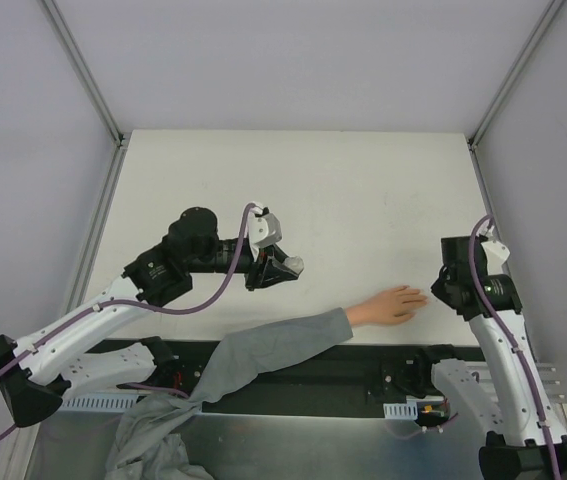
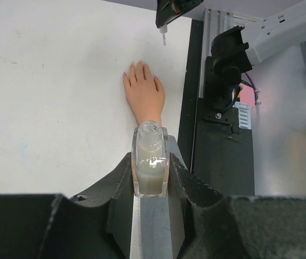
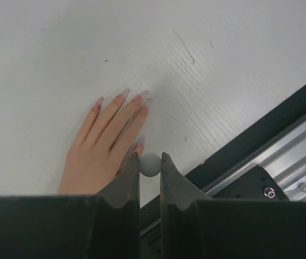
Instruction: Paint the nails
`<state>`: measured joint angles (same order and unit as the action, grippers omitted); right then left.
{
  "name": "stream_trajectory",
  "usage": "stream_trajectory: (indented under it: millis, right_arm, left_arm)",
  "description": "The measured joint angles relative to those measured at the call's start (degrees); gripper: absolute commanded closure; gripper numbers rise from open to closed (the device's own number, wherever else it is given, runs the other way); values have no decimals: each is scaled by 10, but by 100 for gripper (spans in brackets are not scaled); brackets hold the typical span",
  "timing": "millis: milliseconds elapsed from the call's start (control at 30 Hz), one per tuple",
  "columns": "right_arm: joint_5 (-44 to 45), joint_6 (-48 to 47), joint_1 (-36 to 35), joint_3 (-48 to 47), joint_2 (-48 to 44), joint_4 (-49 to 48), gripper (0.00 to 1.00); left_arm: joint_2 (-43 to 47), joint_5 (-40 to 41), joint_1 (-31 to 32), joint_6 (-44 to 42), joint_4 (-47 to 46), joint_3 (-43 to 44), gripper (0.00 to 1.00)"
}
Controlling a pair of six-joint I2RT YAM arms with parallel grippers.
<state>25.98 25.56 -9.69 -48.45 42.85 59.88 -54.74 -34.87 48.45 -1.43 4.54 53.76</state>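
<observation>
**Right wrist view.** The right gripper (image 3: 149, 157) fills the lower edge of the frame. Its jaws are clamped on a small, grey, round-headed brush cap (image 3: 150, 165). Just beyond the jaws, the peach hand (image 3: 101, 154) lies palm down on the white worktop (image 3: 206, 48), with the fingers extended and slightly spread. The nails (image 3: 124, 96) are long and pale pink and project past the fingertips, low over the worktop surface. The brush cap sits just beside the near edge of the hand; whether they touch cannot be determined.

**Left wrist view.** The left gripper (image 2: 151, 159) is nearest the lens. Its jaws are clamped on the flat sides of a clear glass bottle (image 2: 150, 148) containing pale liquid. The bottle neck is uncapped and points toward the hand. The hand lies beyond the bottle, near the worktop's edge, with the fingers pointing away from the lens. The right gripper enters at the top edge. A thin whitish brush tip (image 2: 164, 38) points downward from it, apart from the fingertips.

**Top external view.** The left arm (image 1: 93, 320) reaches inward and holds the glass bottle over the middle of the worktop, well apart from the hand. The grey sleeve (image 1: 263, 345) crosses the near edge between the two arms. The hand rests on the worktop at the right, with its fingertips just beside the right gripper. The nails are too small to resolve in this view.
</observation>
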Motion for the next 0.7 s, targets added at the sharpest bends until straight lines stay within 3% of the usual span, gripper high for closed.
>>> stream_trajectory:
  millis: [300,500,700]
  right_arm:
    - [-75,-73,92,113,-6,-121,100]
    - [-108,-117,136,141,5,-189,100]
    - [-127,-139,144,143,10,-217,100]
  left_arm:
    - [-22,35,19,-41,6,0,100]
    - [-65,38,19,-46,-2,7,100]
    - [-87,13,8,-11,-88,1,100]
